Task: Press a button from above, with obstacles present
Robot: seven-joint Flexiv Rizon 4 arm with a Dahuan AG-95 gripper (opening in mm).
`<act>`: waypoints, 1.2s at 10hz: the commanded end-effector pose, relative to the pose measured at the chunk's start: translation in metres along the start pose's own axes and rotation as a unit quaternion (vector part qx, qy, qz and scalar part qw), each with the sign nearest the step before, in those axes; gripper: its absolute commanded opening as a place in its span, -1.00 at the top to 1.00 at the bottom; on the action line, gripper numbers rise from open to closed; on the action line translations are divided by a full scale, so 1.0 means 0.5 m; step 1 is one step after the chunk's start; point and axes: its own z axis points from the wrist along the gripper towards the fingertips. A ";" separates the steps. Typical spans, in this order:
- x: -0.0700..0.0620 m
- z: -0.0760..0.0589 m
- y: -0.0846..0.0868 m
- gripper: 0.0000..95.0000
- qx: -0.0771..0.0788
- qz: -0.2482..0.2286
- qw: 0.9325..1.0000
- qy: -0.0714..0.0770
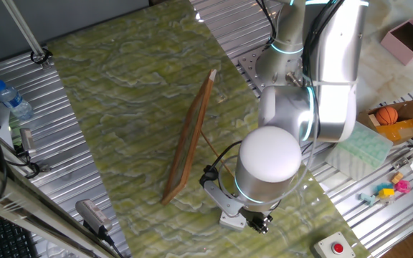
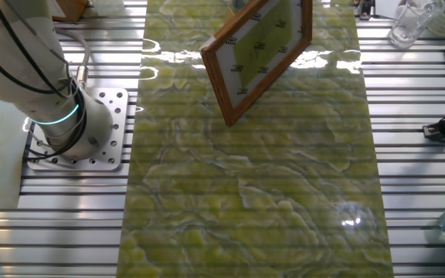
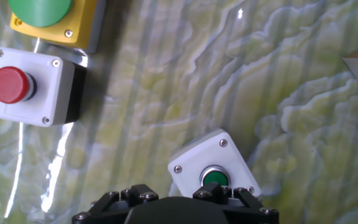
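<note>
Down near the front edge of the green marbled mat (image 1: 135, 122), the gripper (image 1: 258, 223) hangs low over the button (image 3: 215, 178), whose white box (image 3: 211, 165) lies directly under the hand and partly hidden by it in the hand view. The fingers are about half open. A red-button box (image 3: 31, 86) and a yellow box with a large green cap (image 3: 55, 20) sit apart toward the mat's edge. Mid-mat, the wooden frame (image 1: 189, 136) stands tilted on its prop stick (image 1: 210, 145).

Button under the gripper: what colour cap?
Green, in a white box; clearest in the hand view.
</note>
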 end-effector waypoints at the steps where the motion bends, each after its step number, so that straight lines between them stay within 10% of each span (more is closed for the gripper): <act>1: 0.000 0.002 -0.002 -0.20 0.001 -0.001 1.000 -0.001; 12: -0.006 0.010 -0.004 -0.20 -0.002 -0.004 1.000 -0.004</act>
